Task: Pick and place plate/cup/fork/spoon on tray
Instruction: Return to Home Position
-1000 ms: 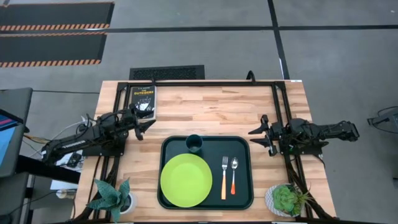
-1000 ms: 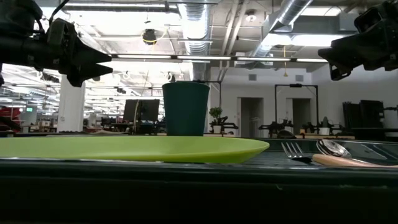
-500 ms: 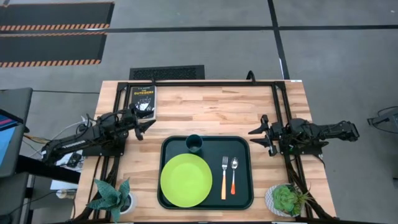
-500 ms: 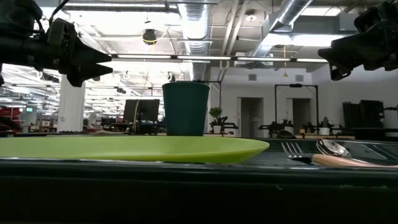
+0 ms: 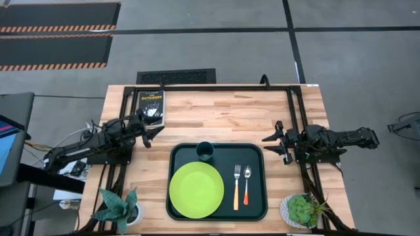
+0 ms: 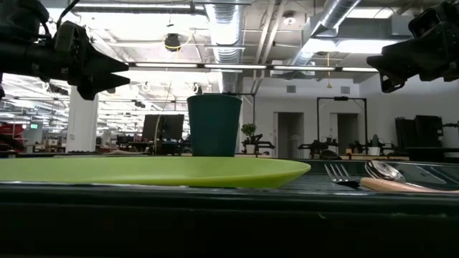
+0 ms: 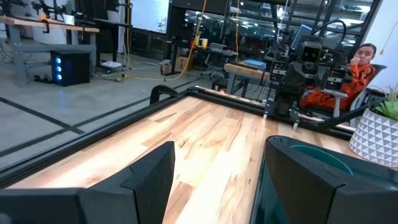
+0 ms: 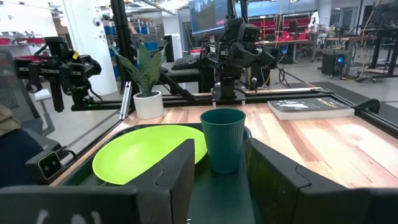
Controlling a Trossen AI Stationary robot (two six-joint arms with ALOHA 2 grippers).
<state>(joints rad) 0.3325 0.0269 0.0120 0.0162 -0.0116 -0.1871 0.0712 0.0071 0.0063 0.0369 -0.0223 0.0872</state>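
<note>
Tools first. Left tool [image 5: 152, 130] raised over the tabletop [image 5: 216, 118], off the tray's far-left corner, fingers spread apart, holding nothing; seen high against the ceiling lights in the low view [image 6: 107, 70]. Right tool [image 5: 277, 142] likewise raised, just off the tray's right edge, fingers [image 8: 174, 171] parted and empty, aimed toward the cup.

Tray [image 5: 254, 210], dark green, near the front middle of the tabletop, carrying all four pieces. Plate [image 5: 196, 189], lime green, flat on the tray's left half toward the front. Cup [image 5: 205, 151], dark teal, upright at the tray's far edge, just beyond the plate's rim; whether touching it, cannot tell. Fork [image 5: 237, 186] and spoon [image 5: 247, 184] side by side on the tray's right half, orange handles toward the front, metal ends toward the far side, fork nearer the plate, narrowly apart.

Book [image 5: 149, 105] flat at the far-left part of the tabletop, beside the left arm. Spiky plant [image 5: 117, 205] in a white pot at the front-left corner, round succulent [image 5: 301, 209] in a patterned pot at the front-right corner.

Person in orange [image 7: 348, 78] seated beyond the tabletop, in the left wrist view.
</note>
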